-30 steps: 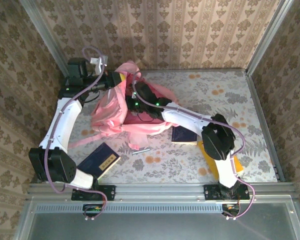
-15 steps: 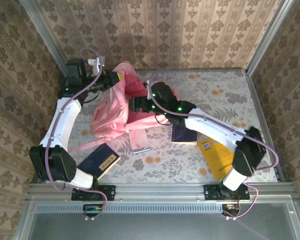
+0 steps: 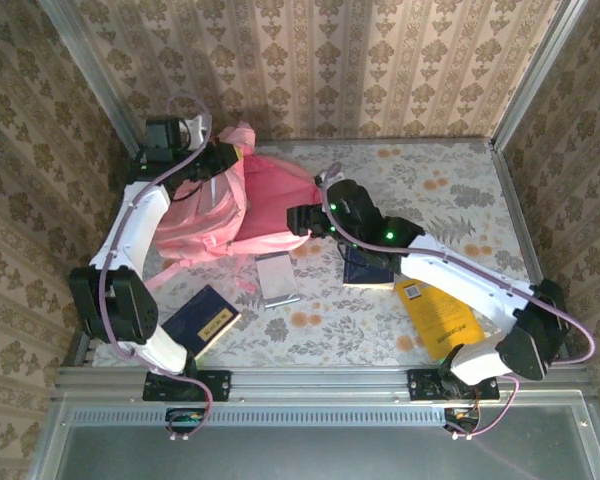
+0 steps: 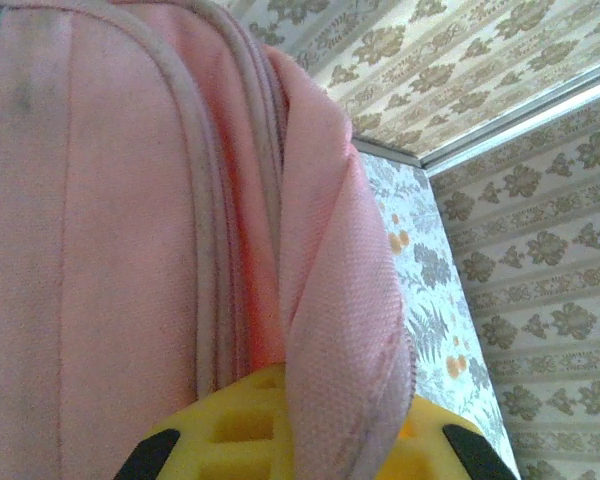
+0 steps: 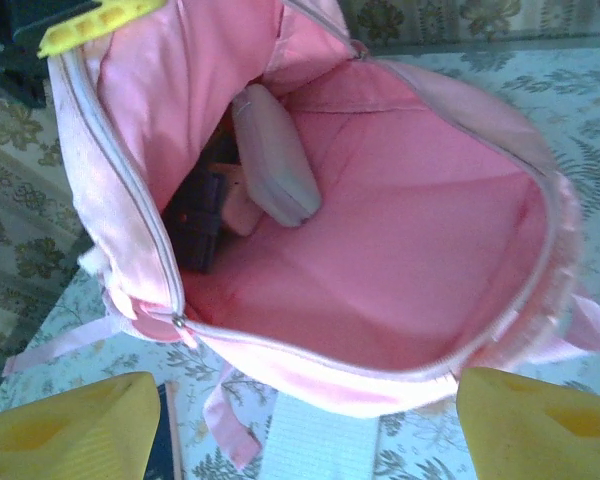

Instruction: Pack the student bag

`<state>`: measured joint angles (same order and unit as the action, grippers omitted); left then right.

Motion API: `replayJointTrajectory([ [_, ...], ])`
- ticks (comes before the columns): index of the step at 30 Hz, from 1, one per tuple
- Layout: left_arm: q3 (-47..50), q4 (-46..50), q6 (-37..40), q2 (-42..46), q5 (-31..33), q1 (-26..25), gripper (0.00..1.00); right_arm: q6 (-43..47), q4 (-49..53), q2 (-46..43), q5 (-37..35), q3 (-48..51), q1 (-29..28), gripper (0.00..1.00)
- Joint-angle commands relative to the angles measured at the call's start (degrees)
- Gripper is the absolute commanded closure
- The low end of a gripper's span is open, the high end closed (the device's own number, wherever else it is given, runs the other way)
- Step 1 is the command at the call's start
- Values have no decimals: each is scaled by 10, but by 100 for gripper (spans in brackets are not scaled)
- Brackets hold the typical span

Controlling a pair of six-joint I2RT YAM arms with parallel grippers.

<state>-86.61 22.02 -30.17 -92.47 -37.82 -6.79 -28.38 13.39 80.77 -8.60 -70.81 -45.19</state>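
Right wrist | right tool apart, facing student bag | left tool clamps it

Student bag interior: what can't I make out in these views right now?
- Dark item inside the student bag, right wrist view: half behind the pale pouch and the bag wall, so it can't be identified.
- Blue book, top view: partly under the right arm.
- Left pincer, left wrist view: its tips are wrapped in bag fabric and cut off by the bottom edge.
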Motion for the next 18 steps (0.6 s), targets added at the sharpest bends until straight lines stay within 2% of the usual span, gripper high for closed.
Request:
replayJointTrajectory([
  [1,-50,7,16,-35,18,14,100,22,14,-59,-27,22,5,21],
  [6,-98,26,45,-83,36,12,94,21,44,-98,-27,58,17,21],
  [9,-113,52,67,-101,60,9,87,8,52,-124,-32,99,32,21],
  [13,-82,65,91,-82,106,-19,68,-22,57,-140,-41,168,70,21],
  [18,-32,56,79,-41,120,-55,48,-56,71,-127,-10,210,139,21],
])
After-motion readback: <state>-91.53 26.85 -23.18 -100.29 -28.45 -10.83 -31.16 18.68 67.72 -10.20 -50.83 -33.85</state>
